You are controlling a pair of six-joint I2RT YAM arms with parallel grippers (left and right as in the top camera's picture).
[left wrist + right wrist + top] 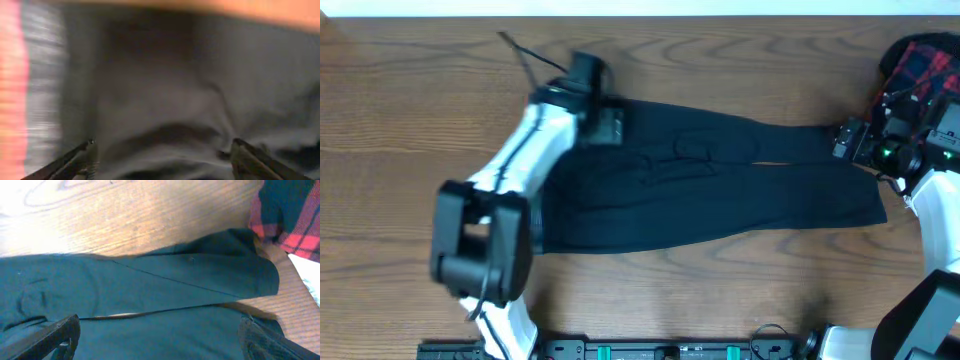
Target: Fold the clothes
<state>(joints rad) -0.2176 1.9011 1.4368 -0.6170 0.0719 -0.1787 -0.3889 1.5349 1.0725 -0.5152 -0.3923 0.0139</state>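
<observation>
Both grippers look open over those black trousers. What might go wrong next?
The right gripper sits close to the plaid garment, so it might snag that along with the trousers. The left gripper, open near the waistband, may pinch only the top layer. Creases mid-leg could get folded in.

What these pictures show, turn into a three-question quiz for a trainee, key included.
1. True or false: the trousers are bundled into a ball.
2. What lies near the right gripper? A. red-and-black plaid garment B. blue towel C. yellow sock
3. Fill in: the left gripper and the right gripper both have jaws standing ____.
Key: 1 false, they lie spread out flat; 2 A; 3 open.
</observation>
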